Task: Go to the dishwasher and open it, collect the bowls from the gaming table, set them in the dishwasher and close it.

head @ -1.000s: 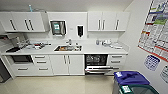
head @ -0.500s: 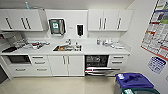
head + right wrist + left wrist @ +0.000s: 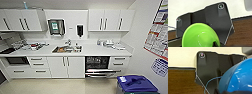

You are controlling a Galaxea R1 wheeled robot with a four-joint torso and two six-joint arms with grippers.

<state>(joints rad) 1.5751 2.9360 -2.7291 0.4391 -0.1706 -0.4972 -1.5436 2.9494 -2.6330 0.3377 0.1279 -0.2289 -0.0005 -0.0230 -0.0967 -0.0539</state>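
Dishwasher point(image 3: 97, 65) is open under the counter's right end, racks showing. Left gripper's got the blue bowl point(image 3: 238, 78), right gripper the green bowl point(image 3: 200, 35).

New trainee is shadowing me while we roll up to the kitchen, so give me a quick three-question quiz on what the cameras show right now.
1. True or false: the dishwasher under the counter stands open, its dark inside showing.
2. Which bowl shows in which wrist view? A) blue in the left, green in the right. B) green in the left, blue in the right. C) blue in both.
3. Fill in: on the floor at the right of the head view stands a bin with a ____ lid.

Key
1. True; its door is folded down.
2. A: blue bowl, green bowl.
3. Blue; see the bin.
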